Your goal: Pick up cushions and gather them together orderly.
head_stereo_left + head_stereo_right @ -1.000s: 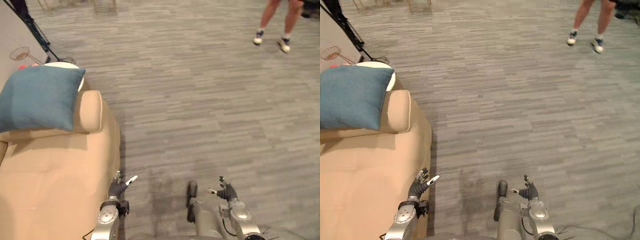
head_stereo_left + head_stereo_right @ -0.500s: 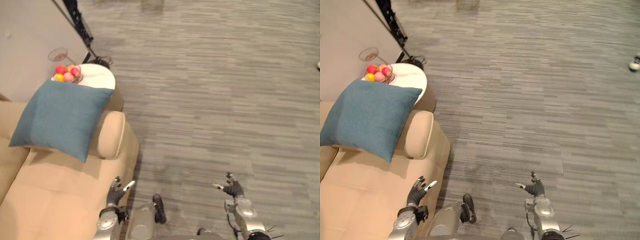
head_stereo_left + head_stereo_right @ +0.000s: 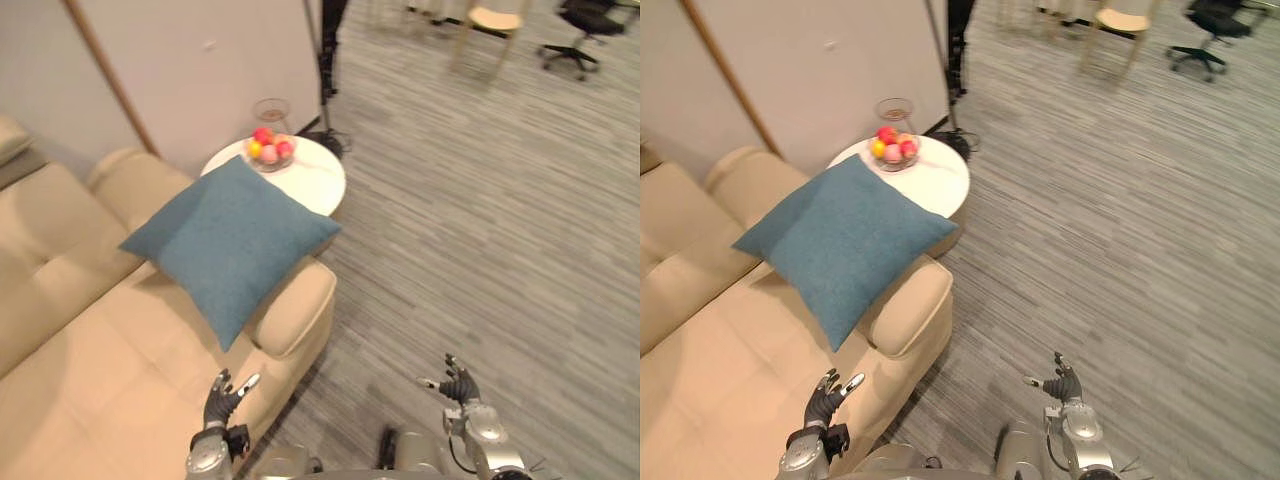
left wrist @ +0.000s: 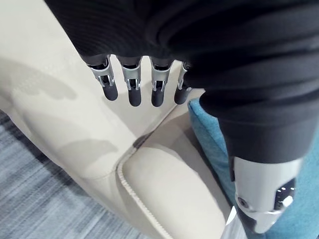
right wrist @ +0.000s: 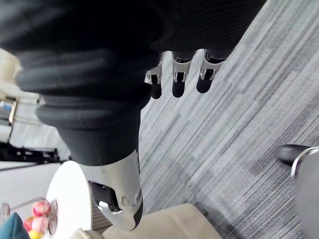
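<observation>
I see one blue cushion (image 3: 228, 248) on the sofa (image 3: 90, 340), propped against the armrest (image 3: 296, 308) at the end next to the round white bench (image 3: 318, 178). A fruit bowl (image 3: 270, 150) sits on the bench, on the wall side. Left hand (image 3: 220, 398) hangs low over the sofa's front edge, fingers straight and released, nothing in it. Right hand (image 3: 458, 385) is over the carpet (image 3: 480, 230), well apart from the sofa, fingers relaxed, also empty. Left hand is close to the cushion, right hand well apart from it. A wooden chair (image 3: 492, 18) and an office chair (image 3: 585, 15) stand far across the carpet.
</observation>
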Controlling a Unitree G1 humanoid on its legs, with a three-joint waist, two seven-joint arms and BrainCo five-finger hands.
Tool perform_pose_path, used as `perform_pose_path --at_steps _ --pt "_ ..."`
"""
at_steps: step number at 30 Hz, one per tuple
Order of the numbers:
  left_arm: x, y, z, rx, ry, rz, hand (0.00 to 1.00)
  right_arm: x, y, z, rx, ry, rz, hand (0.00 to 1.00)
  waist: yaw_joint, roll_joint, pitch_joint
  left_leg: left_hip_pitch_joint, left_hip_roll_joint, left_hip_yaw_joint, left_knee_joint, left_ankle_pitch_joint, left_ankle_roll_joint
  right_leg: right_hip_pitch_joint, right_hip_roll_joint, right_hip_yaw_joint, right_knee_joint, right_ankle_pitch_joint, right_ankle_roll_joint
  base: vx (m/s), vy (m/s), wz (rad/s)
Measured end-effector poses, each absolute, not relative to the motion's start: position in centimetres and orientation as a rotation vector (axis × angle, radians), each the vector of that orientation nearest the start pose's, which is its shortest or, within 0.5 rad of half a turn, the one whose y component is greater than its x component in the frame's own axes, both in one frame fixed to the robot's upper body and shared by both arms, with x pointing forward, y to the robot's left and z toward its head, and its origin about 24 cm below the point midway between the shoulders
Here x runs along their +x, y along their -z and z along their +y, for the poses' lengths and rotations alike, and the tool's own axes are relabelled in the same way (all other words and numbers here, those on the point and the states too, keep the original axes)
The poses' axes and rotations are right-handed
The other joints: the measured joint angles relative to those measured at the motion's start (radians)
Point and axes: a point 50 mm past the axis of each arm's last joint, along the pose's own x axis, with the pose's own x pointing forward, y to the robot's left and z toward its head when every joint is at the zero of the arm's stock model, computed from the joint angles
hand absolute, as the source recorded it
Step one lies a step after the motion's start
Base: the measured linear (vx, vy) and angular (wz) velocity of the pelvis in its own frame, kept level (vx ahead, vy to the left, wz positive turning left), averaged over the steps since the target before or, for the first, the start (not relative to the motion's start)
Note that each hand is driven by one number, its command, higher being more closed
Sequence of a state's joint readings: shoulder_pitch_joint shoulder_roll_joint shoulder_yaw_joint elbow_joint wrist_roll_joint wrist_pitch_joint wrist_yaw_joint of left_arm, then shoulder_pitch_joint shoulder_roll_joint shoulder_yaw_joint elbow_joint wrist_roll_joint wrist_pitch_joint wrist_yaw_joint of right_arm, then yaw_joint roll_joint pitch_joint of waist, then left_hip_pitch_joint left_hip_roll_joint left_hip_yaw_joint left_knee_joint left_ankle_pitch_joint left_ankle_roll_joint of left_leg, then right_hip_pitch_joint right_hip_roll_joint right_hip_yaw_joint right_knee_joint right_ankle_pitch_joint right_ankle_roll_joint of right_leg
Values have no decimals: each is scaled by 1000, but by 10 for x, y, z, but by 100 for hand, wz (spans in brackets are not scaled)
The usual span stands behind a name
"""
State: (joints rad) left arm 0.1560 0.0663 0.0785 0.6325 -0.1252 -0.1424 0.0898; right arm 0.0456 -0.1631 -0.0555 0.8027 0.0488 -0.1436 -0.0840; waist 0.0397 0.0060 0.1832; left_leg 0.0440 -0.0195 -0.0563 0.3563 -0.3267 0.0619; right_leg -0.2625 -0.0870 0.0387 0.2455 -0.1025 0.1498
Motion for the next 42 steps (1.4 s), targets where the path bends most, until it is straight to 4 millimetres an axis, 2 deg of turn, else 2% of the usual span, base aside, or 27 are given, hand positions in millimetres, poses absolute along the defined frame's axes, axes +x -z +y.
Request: perform_pose_path --at_steps 1,2,3,4,5,6,8,9,11,13,16,18,22,27,29,30,33,34,35,38,40,42 --pt "157 107 199 -38 -266 626 0 162 115 -223 -116 231 701 0 -3 -7 -2 -2 -3 -56 13 -18 -28 7 0 55 -36 81 7 315 -403 166" --pt "158 108 191 -51 -246 627 0 155 116 -228 -111 255 715 0 -5 3 -7 -2 14 -114 27 -31 -51 18 16 40 16 109 -19 374 -473 157" --pt "159 107 188 -53 -237 623 0 154 116 -229 -107 265 716 0 3 8 -11 -4 26 -123 27 -30 -55 15 19 19 30 92 -33 357 -449 129" --pt "157 108 187 -56 -236 624 0 154 114 -230 -81 288 701 0 3 28 -22 -10 50 -139 27 -20 -72 15 21 -40 61 68 -61 284 -324 109" --pt "156 108 188 -55 -241 625 0 159 109 -229 -62 297 663 0 -2 33 -25 -24 77 -127 29 -1 -105 23 15 -100 85 43 -82 275 -313 117" --pt "156 108 188 -54 -241 623 0 161 108 -229 -57 300 653 0 -1 33 -25 -31 90 -115 32 5 -116 31 15 -122 85 38 -90 240 -290 122" --pt "160 106 187 -58 -236 613 0 162 104 -228 -44 311 626 0 0 30 -24 -79 163 56 104 41 -167 95 13 -221 59 16 -126 178 -246 116" --pt "160 106 186 -58 -234 612 0 162 104 -229 -41 314 626 0 0 29 -24 -84 180 102 114 46 -170 113 11 -241 50 14 -128 119 -177 115" --pt "165 104 184 -53 -216 601 0 161 104 -232 -17 346 621 0 -1 13 -23 -86 225 314 80 58 -146 169 -10 -318 4 15 -127 77 -87 105" --pt "170 102 184 -48 -208 587 0 161 101 -240 -13 379 613 0 -5 25 -31 -91 223 412 22 92 -135 169 -26 -349 -9 20 -118 10 16 79" --pt "170 100 197 -6 -217 585 0 161 102 -237 0 378 615 0 4 12 -30 -105 198 416 -13 103 -124 171 -38 -370 -57 49 -99 -19 67 42" --pt "159 104 206 21 -230 613 0 163 101 -238 6 384 605 0 1 5 -33 -93 169 419 -48 132 -116 182 -51 -367 -87 73 -91 -41 58 6" --pt "156 102 216 48 -246 611 0 169 95 -243 9 410 575 0 0 4 -33 -62 143 427 -121 159 -110 192 -56 -356 -116 98 -88 -74 27 -2" --pt "165 90 233 88 -266 561 0 196 75 -260 -40 429 486 0 0 -15 -35 -84 136 452 -187 188 -103 144 -50 -329 -142 127 -92 -141 -21 -16" --pt "178 83 238 87 -283 520 0 215 57 -273 -83 434 420 0 -1 -19 -34 -110 126 461 -211 204 -101 101 -50 -313 -148 144 -98 -121 -31 -15" --pt "193 74 240 86 -281 474 0 230 43 -280 -110 440 366 0 -3 -19 -32 -139 122 463 -220 222 -95 69 -51 -311 -152 158 -101 -124 -43 -9" --pt "225 52 240 74 -284 371 0 260 18 -281 -144 407 281 0 -4 -28 -11 -195 123 463 -213 238 -88 27 -49 -310 -174 193 -111 -82 -18 -2" --pt "241 40 240 62 -284 317 0 276 3 -277 -157 381 232 0 -6 -34 -3 -225 123 463 -211 248 -86 3 -48 -310 -184 209 -117 -93 -26 3" --pt "262 22 239 53 -278 245 0 299 -17 -270 -165 352 168 0 -9 -42 24 -249 122 463 -203 259 -82 -25 -47 -310 -189 224 -123 -68 -24 5" --pt "301 -14 241 27 -292 132 0 339 -59 -259 -182 325 62 0 -13 -49 67 -320 123 461 -180 271 -72 -75 -42 -307 -212 262 -136 -117 -22 4" --pt "338 -57 243 -9 -321 20 0 375 -116 -247 -187 306 -61 0 -14 -49 128 -374 120 459 -169 287 -62 -108 -43 -294 -244 303 -141 -124 16 6" --pt "356 -84 240 -32 -324 -47 0 389 -148 -239 -193 296 -133 0 -17 -49 154 -411 115 450 -164 299 -58 -133 -46 -285 -257 321 -139 -102 30 15"
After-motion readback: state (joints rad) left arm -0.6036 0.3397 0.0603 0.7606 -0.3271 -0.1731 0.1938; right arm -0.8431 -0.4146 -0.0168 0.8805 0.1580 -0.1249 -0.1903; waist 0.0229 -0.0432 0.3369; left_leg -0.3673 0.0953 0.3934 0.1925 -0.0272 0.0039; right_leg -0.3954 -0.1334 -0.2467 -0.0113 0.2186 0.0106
